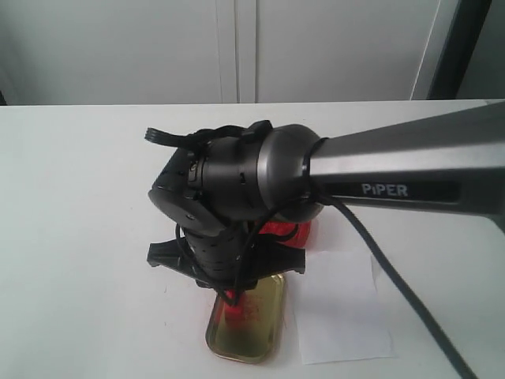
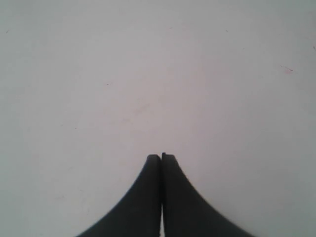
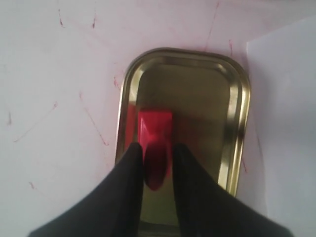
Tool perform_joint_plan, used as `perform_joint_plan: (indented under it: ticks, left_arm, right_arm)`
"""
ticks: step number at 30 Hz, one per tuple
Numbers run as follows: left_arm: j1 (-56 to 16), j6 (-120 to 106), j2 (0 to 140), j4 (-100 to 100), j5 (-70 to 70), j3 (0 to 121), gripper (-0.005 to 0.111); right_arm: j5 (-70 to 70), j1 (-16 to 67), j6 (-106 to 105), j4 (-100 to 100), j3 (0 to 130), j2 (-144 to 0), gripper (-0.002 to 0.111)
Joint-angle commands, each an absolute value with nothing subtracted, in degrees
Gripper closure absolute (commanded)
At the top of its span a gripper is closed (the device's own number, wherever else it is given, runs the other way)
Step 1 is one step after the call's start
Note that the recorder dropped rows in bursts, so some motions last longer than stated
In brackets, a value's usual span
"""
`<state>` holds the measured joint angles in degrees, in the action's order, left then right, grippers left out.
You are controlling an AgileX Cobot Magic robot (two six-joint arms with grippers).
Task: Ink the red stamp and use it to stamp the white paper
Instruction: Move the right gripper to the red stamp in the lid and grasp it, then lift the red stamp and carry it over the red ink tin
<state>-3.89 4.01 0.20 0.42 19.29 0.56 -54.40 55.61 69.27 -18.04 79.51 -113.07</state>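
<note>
About to grasp the blocky red stamp [image 3: 155, 129], right hand [image 3: 157, 148] hovers over glossy gold lid [image 3: 240, 98].

We saw a white surface [image 1: 71, 237] with faint red marks [image 3: 98, 131] on it. Behind stood pale wall panels [image 1: 118, 47] with vertical seams [image 1: 237, 47]; a dark slanted post [image 1: 465, 47] sat at the exterior view's upper right. Light was soft, even.

With left tool [image 2: 161, 159] closed tight, right arm [image 1: 394, 166] reaches across, right tool [image 3: 158, 148] about to grasp the red stamp [image 3: 155, 126].
</note>
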Motion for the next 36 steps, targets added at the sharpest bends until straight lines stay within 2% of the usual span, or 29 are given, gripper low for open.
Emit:
perform_joint_plan:
  ticks: [1,21,24,27,36]
  left_arm:
    - [-3.9,4.1,0.0,0.5,20.1,0.0,0.107]
    - [-3.9,4.1,0.0,0.5,20.1,0.0,0.107]
    - [-3.9,4.1,0.0,0.5,20.1,0.0,0.107]
    - [-3.9,4.1,0.0,0.5,20.1,0.0,0.107]
    - [-3.9,4.1,0.0,0.5,20.1,0.0,0.107]
  right_arm:
    - [-54.0,55.9,69.8,-18.5,79.9,-114.4,0.086]
    - [-52.2,55.9,69.8,-17.6,79.9,-116.7,0.086]
    - [-52.2,55.9,69.8,-17.6,79.9,-116.7,0.093]
    - [-52.8,55.9,69.7,-17.7,79.9,-116.7,0.107]
    - [-54.1,55.9,67.4,-18.3,79.9,-114.8,0.108]
